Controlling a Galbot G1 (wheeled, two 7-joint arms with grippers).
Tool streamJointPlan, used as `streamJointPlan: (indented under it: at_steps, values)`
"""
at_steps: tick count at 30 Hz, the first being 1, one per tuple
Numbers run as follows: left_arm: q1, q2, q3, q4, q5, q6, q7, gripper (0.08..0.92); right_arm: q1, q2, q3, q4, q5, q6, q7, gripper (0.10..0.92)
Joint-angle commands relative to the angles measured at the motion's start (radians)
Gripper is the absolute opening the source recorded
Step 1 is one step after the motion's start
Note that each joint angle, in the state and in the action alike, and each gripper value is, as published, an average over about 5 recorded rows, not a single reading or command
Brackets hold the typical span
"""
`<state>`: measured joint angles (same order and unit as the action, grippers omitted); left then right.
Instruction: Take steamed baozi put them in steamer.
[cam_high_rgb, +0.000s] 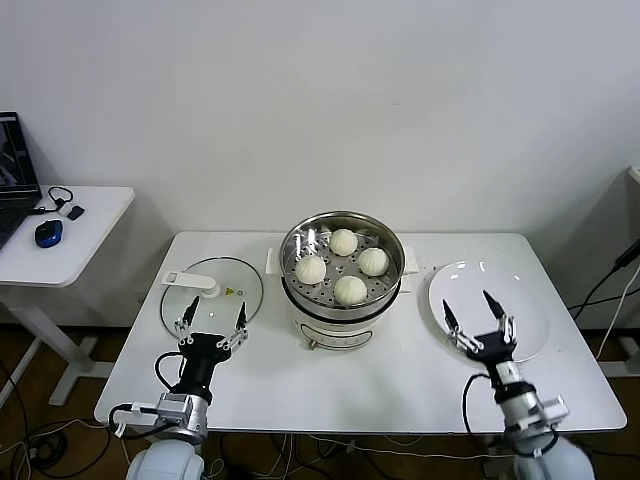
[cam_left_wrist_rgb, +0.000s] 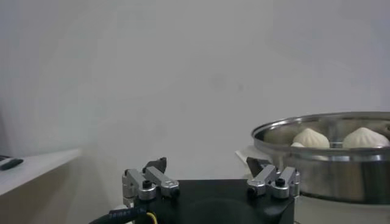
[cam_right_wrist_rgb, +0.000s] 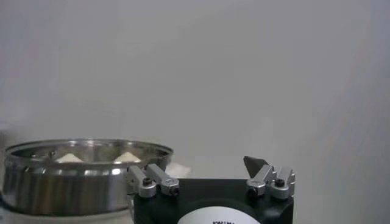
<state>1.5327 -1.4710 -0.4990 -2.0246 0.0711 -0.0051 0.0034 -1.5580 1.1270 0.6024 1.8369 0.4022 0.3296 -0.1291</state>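
The steel steamer (cam_high_rgb: 293, 240) stands on its white cooker base (cam_high_rgb: 335, 330) at the middle of the table. Several steamed baozi lie on its perforated floor, among them one at the back (cam_high_rgb: 343, 241), one on the left (cam_high_rgb: 311, 269) and one at the front (cam_high_rgb: 350, 289). My left gripper (cam_high_rgb: 212, 318) is open and empty, high over the table at the front left of the steamer. My right gripper (cam_high_rgb: 478, 318) is open and empty at the front right. The left wrist view shows the left gripper (cam_left_wrist_rgb: 207, 164), the steamer (cam_left_wrist_rgb: 329, 170) and a baozi top (cam_left_wrist_rgb: 312, 139). The right wrist view shows the right gripper (cam_right_wrist_rgb: 198, 164) and the steamer (cam_right_wrist_rgb: 79, 176).
A flat glass lid (cam_high_rgb: 215, 290) with a white handle (cam_high_rgb: 190, 281) lies left of the steamer, just beyond the left gripper. A bare white plate (cam_high_rgb: 520, 300) sits at the right, under the right fingertips. A side table (cam_high_rgb: 80, 230) with a blue mouse (cam_high_rgb: 48, 233) stands far left.
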Motion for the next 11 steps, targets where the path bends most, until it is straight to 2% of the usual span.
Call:
streamJointPlan:
  at_steps: [1, 11]
  values:
    - [-0.012, 0.011, -0.012, 0.008, -0.019, 0.000, 0.021, 0.823, -0.137, 0.097, -0.007, 0.025, 0.000, 0.051, 0.060, 0.823]
    - [0.006, 0.006, -0.020, -0.005, -0.020, 0.000, 0.047, 0.823, -0.112, 0.086, -0.019, 0.017, 0.003, 0.023, 0.041, 0.823]
